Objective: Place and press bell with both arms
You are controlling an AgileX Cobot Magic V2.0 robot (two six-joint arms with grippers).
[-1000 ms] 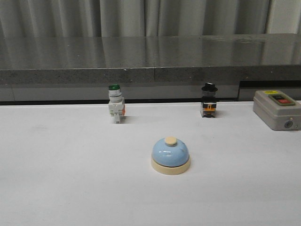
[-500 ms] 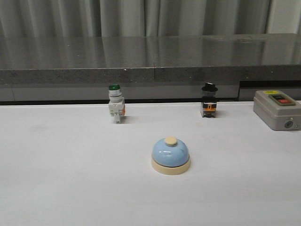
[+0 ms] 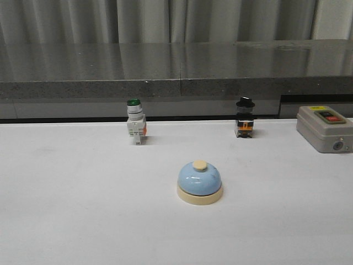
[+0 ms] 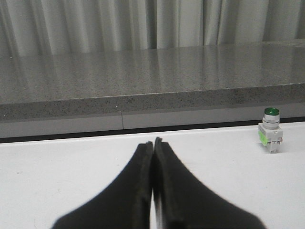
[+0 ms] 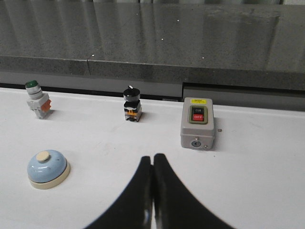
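Note:
The bell (image 3: 199, 183), a pale-blue dome on a cream base with a cream button, stands alone on the white table, a little right of centre in the front view. The right wrist view also shows the bell (image 5: 47, 168), well off to one side of my right gripper (image 5: 152, 156), which is shut and empty. My left gripper (image 4: 153, 141) is shut too, with nothing between its fingers, and the bell does not show in its view. Neither arm appears in the front view.
A green-capped white push-button switch (image 3: 135, 128) and a black-knobbed switch (image 3: 245, 117) stand near the table's far edge. A grey box with a red button (image 3: 324, 128) sits at the far right. A dark stone ledge (image 3: 176, 77) runs behind the table.

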